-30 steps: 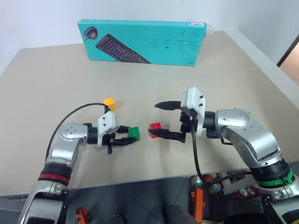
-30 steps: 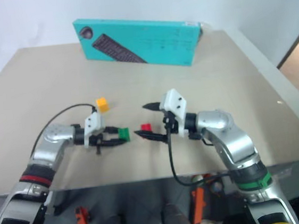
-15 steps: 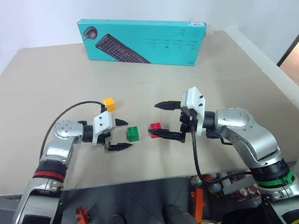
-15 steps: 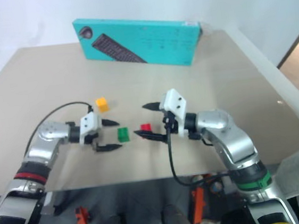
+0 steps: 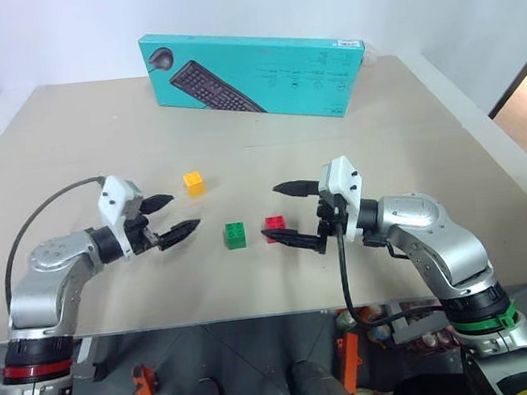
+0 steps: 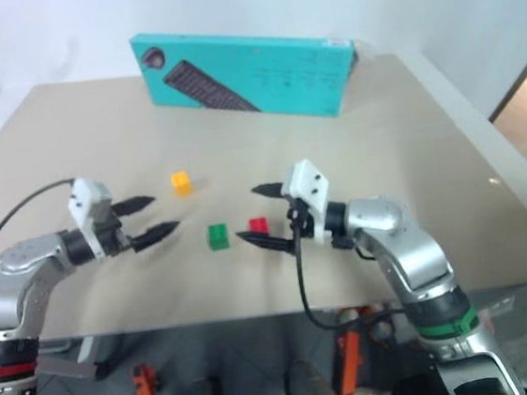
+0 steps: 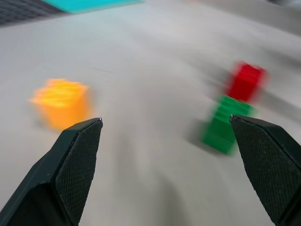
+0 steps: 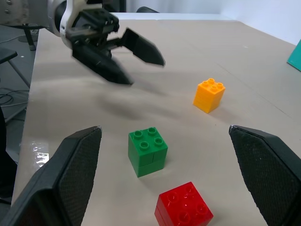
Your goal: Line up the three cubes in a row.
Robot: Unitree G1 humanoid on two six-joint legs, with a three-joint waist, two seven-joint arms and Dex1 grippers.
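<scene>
- Table, keyboard box far beyond both grippers; not in play
- Right gripper wide, empty; red cube below its fingertips, green cube just past them
- Left gripper wide, empty; yellow cube near, ahead, out of line; probably next: close on it, set it beside green

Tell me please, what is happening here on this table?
A two-armed robot is arranging three small toy cubes. The green cube sits free on the table beside the red cube; the yellow cube stands apart, farther back. The left gripper is open and empty, off to the green cube's side. The right gripper is open above the red cube, not closed on it.
</scene>
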